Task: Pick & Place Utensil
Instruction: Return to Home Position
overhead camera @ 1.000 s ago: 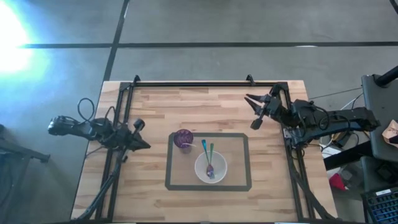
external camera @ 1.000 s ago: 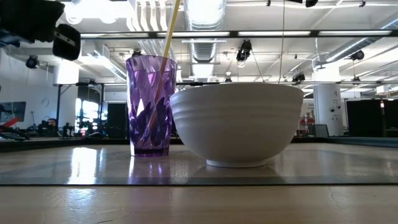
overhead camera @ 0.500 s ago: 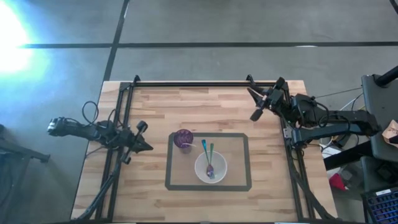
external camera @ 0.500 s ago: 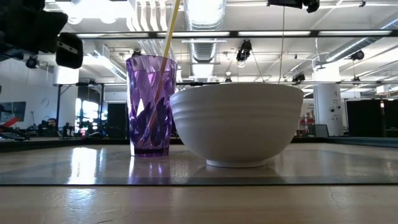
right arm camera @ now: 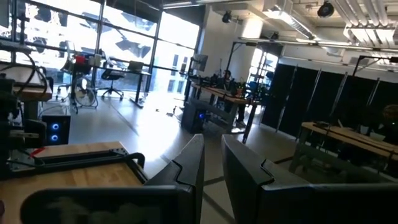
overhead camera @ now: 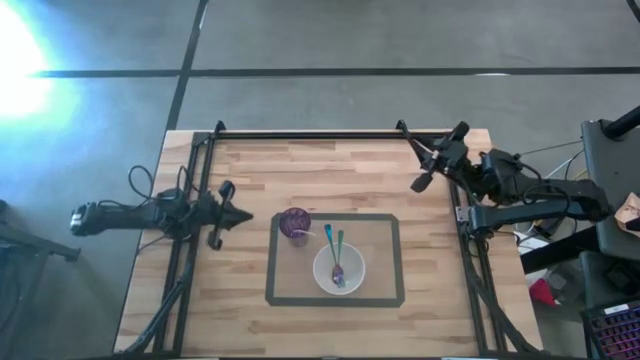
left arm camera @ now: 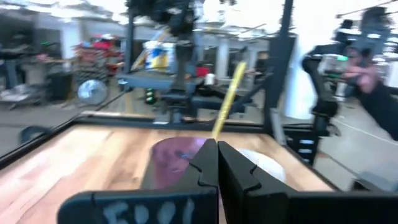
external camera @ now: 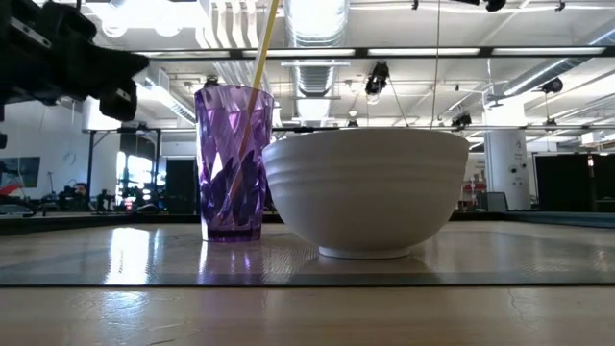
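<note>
The green spoon (overhead camera: pixel 340 243) and the blue fork (overhead camera: pixel 328 237) lie side by side in the round white bowl (overhead camera: pixel 358 284), with their handles leaning over its far rim. Just beside the bowl stands the faceted violet plastic cup (overhead camera: pixel 288 217), with the yellow straw (external camera: pixel 261 58) slanting out of it. Both vessels sit inside a dark taped rectangle (overhead camera: pixel 400 262) on the pale wooden table (overhead camera: pixel 300 170).

The left gripper (overhead camera: pixel 245 213) reaches level from the table's left edge and points at the cup; it is empty, its fingers pressed together. The right gripper (right arm camera: pixel 212 140) sits raised at the far right corner, angled away from the bowl, its fingers a little apart on nothing.

Only the high view shows the utensils. The low view shows the bowl's wall and the straw's full tilt.
</note>
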You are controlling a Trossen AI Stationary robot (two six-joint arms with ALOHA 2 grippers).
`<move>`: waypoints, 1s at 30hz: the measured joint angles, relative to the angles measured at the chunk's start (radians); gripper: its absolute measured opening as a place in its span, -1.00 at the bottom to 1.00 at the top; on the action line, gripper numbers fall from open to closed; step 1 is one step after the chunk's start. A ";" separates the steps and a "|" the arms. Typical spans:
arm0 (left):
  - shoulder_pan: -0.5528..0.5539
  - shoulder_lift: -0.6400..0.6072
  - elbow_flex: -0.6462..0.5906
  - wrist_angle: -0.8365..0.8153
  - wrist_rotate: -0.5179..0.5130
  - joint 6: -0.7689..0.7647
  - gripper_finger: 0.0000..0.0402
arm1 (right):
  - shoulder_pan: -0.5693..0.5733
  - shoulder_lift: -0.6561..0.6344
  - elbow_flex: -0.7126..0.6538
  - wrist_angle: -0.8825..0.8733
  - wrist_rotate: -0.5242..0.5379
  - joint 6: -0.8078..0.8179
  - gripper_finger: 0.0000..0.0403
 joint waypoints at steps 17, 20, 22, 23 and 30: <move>0.095 0.000 -0.001 -0.050 0.027 -0.052 -1.00 | 0.001 -0.201 -0.224 -0.063 -0.033 0.158 -0.74; 0.092 0.000 -0.001 -0.040 0.048 -0.031 -1.00 | 0.002 -0.219 -0.294 0.035 -0.036 0.156 -0.74; 0.091 -0.001 -0.001 -0.040 0.049 -0.022 -1.00 | 0.002 -0.227 -0.337 0.099 -0.036 0.155 -0.74; 0.091 -0.001 -0.001 -0.040 0.049 -0.019 -1.00 | 0.002 -0.230 -0.358 0.132 -0.036 0.155 -0.74; 0.090 -0.001 -0.002 -0.040 0.063 -0.013 -1.00 | 0.002 -0.233 -0.458 0.250 -0.036 0.173 -0.74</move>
